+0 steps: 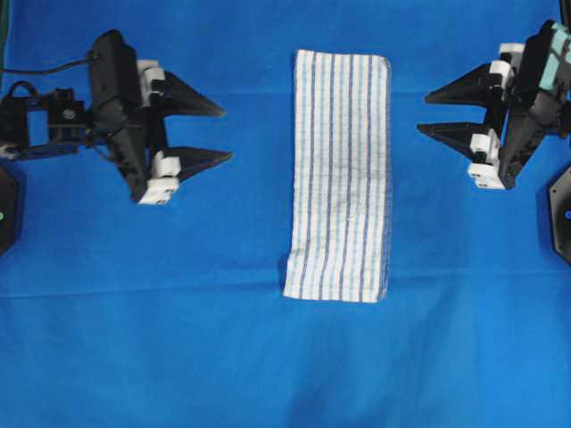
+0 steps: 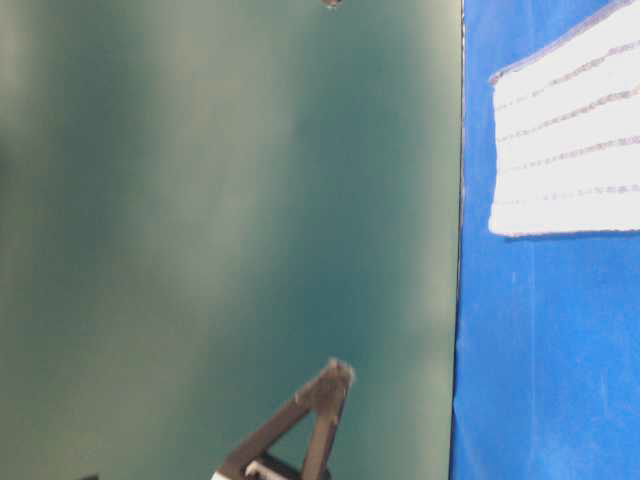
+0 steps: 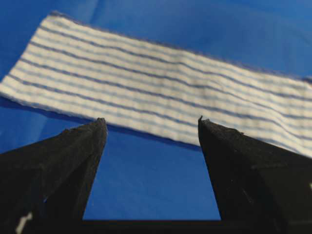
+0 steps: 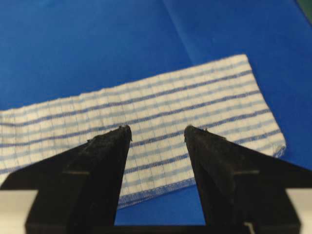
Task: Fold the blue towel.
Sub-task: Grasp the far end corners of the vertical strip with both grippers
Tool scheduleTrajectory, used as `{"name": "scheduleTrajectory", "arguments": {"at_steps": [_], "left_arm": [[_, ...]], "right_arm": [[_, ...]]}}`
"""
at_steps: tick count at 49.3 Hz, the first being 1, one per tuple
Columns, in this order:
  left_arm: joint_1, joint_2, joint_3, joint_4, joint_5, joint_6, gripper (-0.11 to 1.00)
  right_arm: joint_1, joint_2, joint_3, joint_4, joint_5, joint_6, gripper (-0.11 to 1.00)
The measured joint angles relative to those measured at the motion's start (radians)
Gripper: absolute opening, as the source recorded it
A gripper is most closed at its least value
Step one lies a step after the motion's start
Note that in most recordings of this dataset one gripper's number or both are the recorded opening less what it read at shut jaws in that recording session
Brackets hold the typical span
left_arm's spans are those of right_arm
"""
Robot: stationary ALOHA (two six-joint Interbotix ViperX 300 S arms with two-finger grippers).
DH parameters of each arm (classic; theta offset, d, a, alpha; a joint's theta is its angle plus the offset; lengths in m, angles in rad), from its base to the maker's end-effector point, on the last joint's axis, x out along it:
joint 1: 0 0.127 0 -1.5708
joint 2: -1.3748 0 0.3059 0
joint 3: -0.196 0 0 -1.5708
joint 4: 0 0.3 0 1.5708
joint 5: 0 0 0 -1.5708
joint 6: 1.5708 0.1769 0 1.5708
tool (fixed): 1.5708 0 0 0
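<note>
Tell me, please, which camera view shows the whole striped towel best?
The overhead exterior view: the blue towel lies there complete, all four edges visible on the blue sheet. The left wrist view cuts off its right end, the right wrist view its left end, and the table-level view catches only one end.

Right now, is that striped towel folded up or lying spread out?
Lying flat as a long narrow strip: the blue towel rests on the blue sheet, untouched by either gripper. Whether that strip is already doubled over, the pictures cannot tell.
</note>
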Motion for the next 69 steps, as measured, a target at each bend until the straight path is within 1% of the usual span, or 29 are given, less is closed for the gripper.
{"name": "scheduleTrajectory", "arguments": {"at_steps": [6,9,16,20,25,30,35,43,69], "left_arm": [[0.063,0.101,-0.072,0.002,-0.006,0.000,0.69],[0.103,0.160,-0.112,0.002,-0.009,0.002,0.69],[0.192,0.325,-0.222,0.000,-0.012,0.002,0.69],[0.218,0.408,-0.279,0.002,-0.012,0.002,0.69],[0.239,0.497,-0.347,0.002,-0.012,0.002,0.69],[0.262,0.566,-0.393,0.002,-0.012,0.002,0.69],[0.281,0.621,-0.431,0.000,-0.014,0.002,0.69],[0.282,0.680,-0.465,0.000,-0.023,0.002,0.69],[0.299,0.753,-0.505,0.002,-0.035,0.002,0.68]], "right_arm": [[-0.086,0.063,-0.014,-0.002,-0.003,-0.002,0.57],[-0.135,0.109,-0.028,-0.003,-0.006,-0.003,0.57],[-0.218,0.238,-0.072,-0.012,-0.021,-0.011,0.57],[-0.255,0.327,-0.103,-0.025,-0.035,-0.011,0.57],[-0.281,0.431,-0.144,-0.037,-0.058,-0.015,0.57],[-0.308,0.522,-0.184,-0.046,-0.080,-0.014,0.57],[-0.325,0.597,-0.221,-0.051,-0.094,-0.017,0.57],[-0.342,0.675,-0.253,-0.058,-0.098,-0.017,0.57],[-0.362,0.784,-0.290,-0.064,-0.132,-0.017,0.56]]}}
